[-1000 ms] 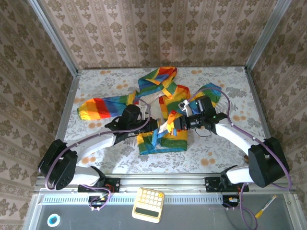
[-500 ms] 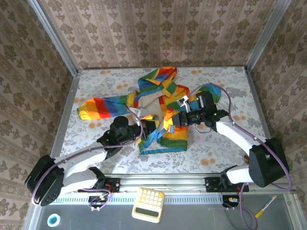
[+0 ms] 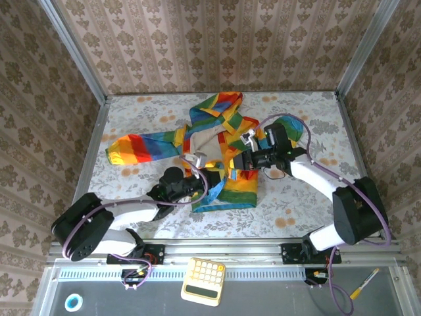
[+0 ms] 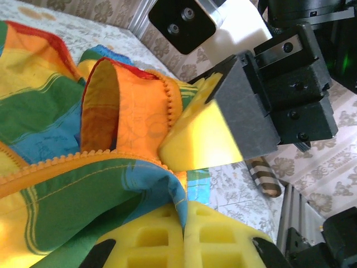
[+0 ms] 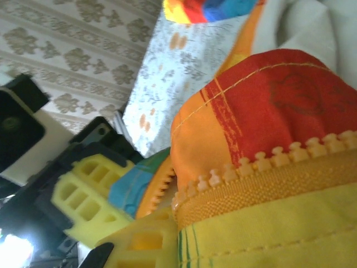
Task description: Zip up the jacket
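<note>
The rainbow-striped jacket (image 3: 217, 141) lies open in the middle of the table, beige lining showing. My left gripper (image 3: 212, 179) is at its lower front and is shut on the blue-green fabric edge (image 4: 173, 190) beside the orange zipper teeth (image 4: 67, 164). My right gripper (image 3: 237, 162) meets it from the right. It is shut on the other orange zipper tape (image 5: 262, 178), with the yellow pad (image 5: 142, 240) under the tape's end. The two grippers are a few centimetres apart, and the right gripper's yellow pad (image 4: 203, 134) hangs just above the left one's pads (image 4: 223, 240).
A striped sleeve (image 3: 135, 148) stretches to the left and the hood (image 3: 220, 105) lies toward the back wall. A calculator (image 3: 204, 281) sits on the near ledge. Bare floral tablecloth (image 3: 296, 204) lies to the near right.
The left gripper has risen a little, still on the hem. The right gripper has lifted its zipper edge a little toward the back.
</note>
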{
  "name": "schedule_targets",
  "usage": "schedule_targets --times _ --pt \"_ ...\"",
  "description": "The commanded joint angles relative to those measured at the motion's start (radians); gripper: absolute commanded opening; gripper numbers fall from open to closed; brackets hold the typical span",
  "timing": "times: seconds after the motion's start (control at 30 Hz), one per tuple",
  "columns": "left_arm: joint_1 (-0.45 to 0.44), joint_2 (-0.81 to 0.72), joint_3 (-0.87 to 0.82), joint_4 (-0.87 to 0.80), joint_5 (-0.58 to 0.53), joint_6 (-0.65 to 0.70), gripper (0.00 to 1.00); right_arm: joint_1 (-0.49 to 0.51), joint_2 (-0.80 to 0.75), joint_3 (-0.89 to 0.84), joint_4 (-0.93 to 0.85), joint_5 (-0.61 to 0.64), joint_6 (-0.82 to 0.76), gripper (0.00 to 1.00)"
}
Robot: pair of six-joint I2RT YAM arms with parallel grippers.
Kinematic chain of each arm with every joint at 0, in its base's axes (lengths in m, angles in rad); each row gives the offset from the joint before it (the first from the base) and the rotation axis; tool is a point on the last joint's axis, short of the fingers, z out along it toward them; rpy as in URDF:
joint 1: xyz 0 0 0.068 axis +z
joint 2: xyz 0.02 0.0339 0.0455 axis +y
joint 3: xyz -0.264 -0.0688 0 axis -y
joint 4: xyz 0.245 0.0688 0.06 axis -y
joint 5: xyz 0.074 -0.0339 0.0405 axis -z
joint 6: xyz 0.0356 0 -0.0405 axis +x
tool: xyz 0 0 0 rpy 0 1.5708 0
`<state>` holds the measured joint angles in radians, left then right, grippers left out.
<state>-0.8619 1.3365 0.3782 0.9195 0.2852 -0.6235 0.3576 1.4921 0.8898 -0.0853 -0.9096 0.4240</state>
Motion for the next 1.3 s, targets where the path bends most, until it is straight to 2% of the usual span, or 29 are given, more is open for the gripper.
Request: schedule_targets --times 0.0,0.13,0.2,0.27,0.47,0.57,0.77,1.0,1.13,1.27 --pt "0.012 0.026 -0.026 0.046 -0.036 0.02 0.0 -0.009 0.096 -0.038 -0.022 0.083 -0.036 0.02" --pt "0.02 0.057 -0.039 0.042 -0.038 0.019 0.0 -0.031 0.215 -0.048 0.015 0.109 -0.045 0.11" --pt "0.025 0.075 -0.045 0.047 -0.038 0.01 0.0 -0.05 0.262 -0.041 0.038 0.126 -0.031 0.23" --pt "0.027 0.089 -0.048 0.057 -0.037 0.002 0.0 -0.064 0.273 -0.04 0.073 0.13 -0.002 0.3" --pt "0.028 0.111 -0.055 0.082 -0.038 -0.015 0.0 -0.066 0.138 -0.067 0.089 0.187 0.003 0.52" --pt "0.03 0.115 -0.049 0.082 -0.034 -0.013 0.0 -0.066 0.018 -0.122 0.069 0.272 -0.041 0.57" --pt "0.04 0.12 -0.033 0.072 -0.009 -0.012 0.0 -0.066 -0.198 -0.274 0.087 0.426 -0.076 0.63" --pt "0.044 0.13 -0.021 0.067 0.011 -0.013 0.0 -0.061 -0.332 -0.454 0.171 0.47 -0.015 0.61" --pt "0.044 0.139 -0.014 0.069 0.021 -0.016 0.0 -0.041 -0.355 -0.529 0.253 0.493 0.013 0.59" --pt "0.044 0.144 -0.006 0.063 0.028 -0.018 0.0 -0.024 -0.298 -0.526 0.296 0.486 0.001 0.49"
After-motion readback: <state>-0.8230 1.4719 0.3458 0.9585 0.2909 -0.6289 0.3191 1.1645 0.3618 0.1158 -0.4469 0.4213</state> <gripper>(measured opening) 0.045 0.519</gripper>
